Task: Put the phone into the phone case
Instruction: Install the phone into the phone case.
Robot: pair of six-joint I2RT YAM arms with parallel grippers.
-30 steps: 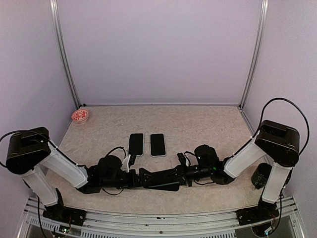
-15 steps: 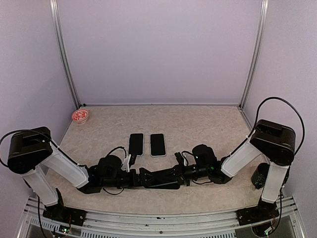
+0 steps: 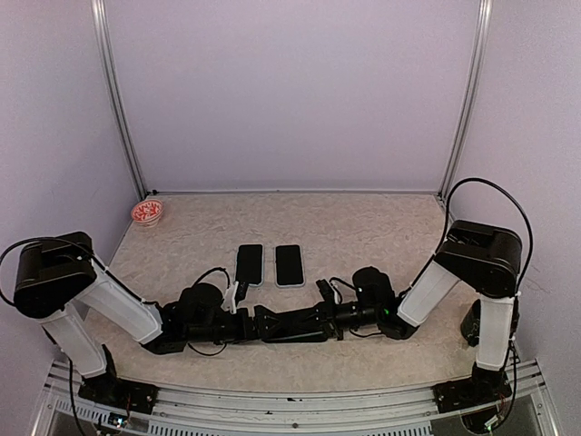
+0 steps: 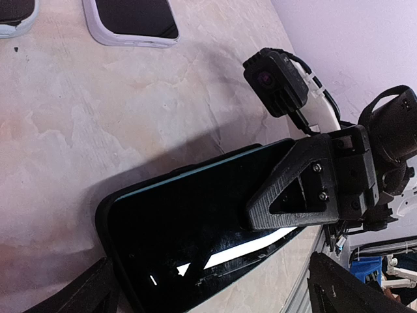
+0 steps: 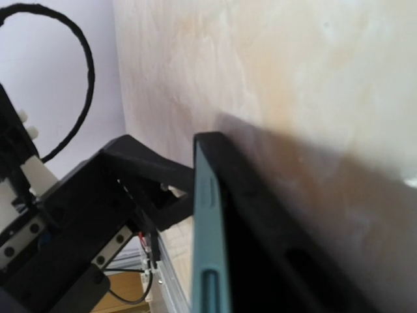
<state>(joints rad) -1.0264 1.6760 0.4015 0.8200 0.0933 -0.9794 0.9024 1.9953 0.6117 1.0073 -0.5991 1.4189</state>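
Pale lilac walls (image 3: 290, 91) w/ metal corner posts (image 3: 118, 100), beige marbled tabletop (image 3: 363, 227), soft light.

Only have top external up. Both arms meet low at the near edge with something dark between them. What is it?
Observer: The left wrist view shows it is the phone, with a glossy black face and a teal rim.
Operator: Right arm on it?
Observer: One finger of the right pincer sits over the face at one end. Its other finger is hidden.
Operator: Left?
Observer: On the left pincer, the fingers stand wide apart, one on either side of the phone's other end. I cannot tell whether they touch it.
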